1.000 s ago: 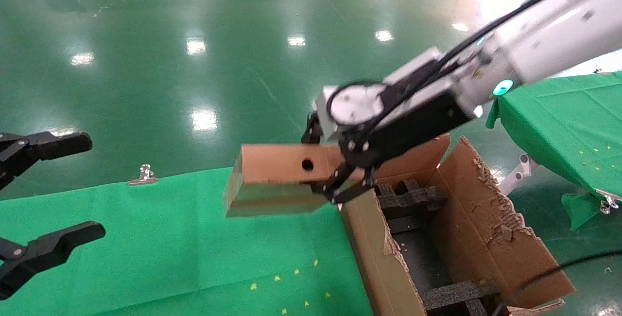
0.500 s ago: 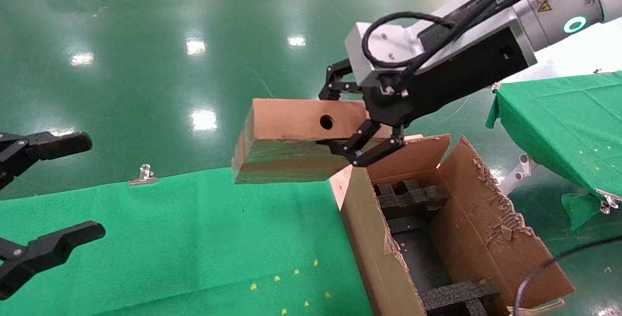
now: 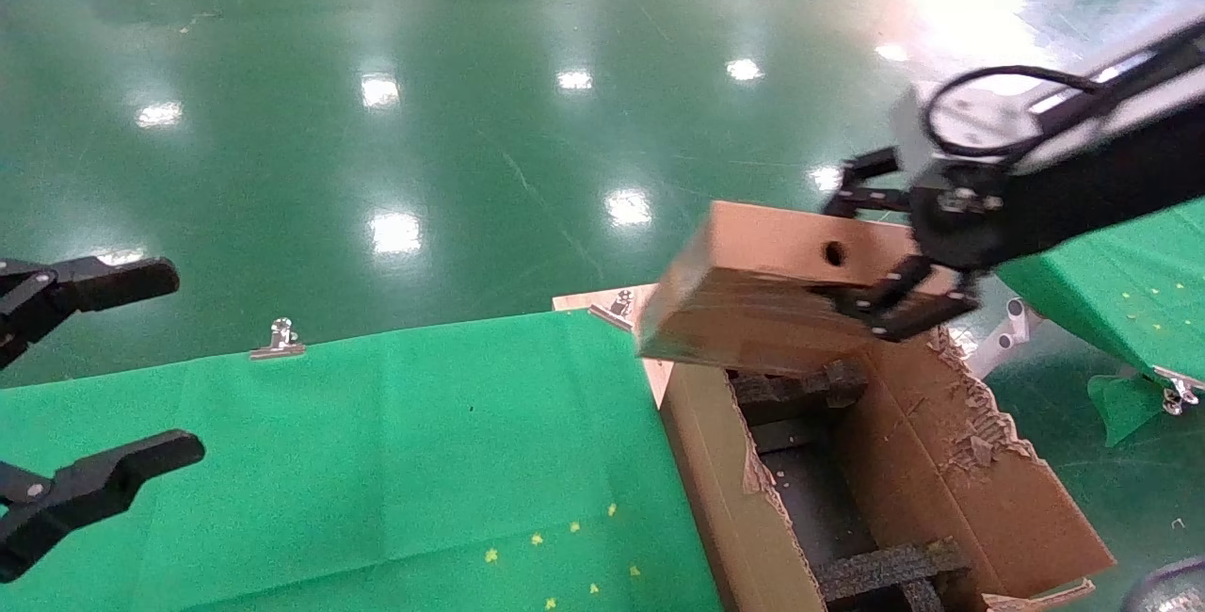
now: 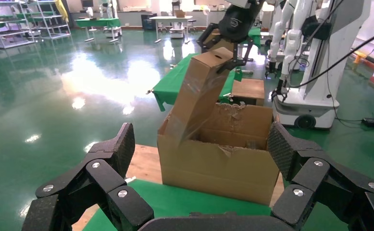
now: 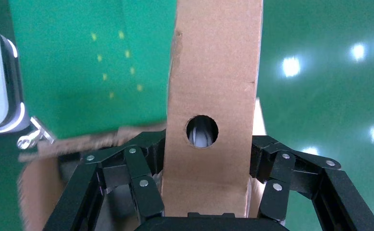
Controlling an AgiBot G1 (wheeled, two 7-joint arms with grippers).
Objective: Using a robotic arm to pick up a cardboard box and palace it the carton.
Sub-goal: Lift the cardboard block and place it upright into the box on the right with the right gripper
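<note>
One carton (image 3: 875,461) stood against the edge of the green counter (image 3: 377,461). It was by far the biggest thing, open-topped, with ragged torn flaps and black foam inserts inside. Its corrugated walls looked stiff enough to take a knock, though the flaps seemed frayed and likely to catch an edge.

One box (image 3: 763,287) hung in the air above the carton's far end, clear of the counter. It was tilted, with its free end lower and reaching out past the carton's wall toward the counter. It was a flat oblong with a round hole in one face and glossy tape on its sides. It looked light and rigid, probably easy to carry by one end. The taped sides were likely slick, so the bare cardboard faces seemed the safer place to grip. With only one end held, the long free end could probably swing or twist.

Two end effectors showed. The right end effector (image 3: 890,259) was pinching the box at the end nearest the hole, its fingers (image 5: 142,180) pressed on opposite sides. The left end effector (image 3: 56,414) hung spread wide and empty over the counter's far side, well away from the carton.

Two small metal clips (image 3: 280,337) sat on the counter's far edge, one of them just beside the carton.
</note>
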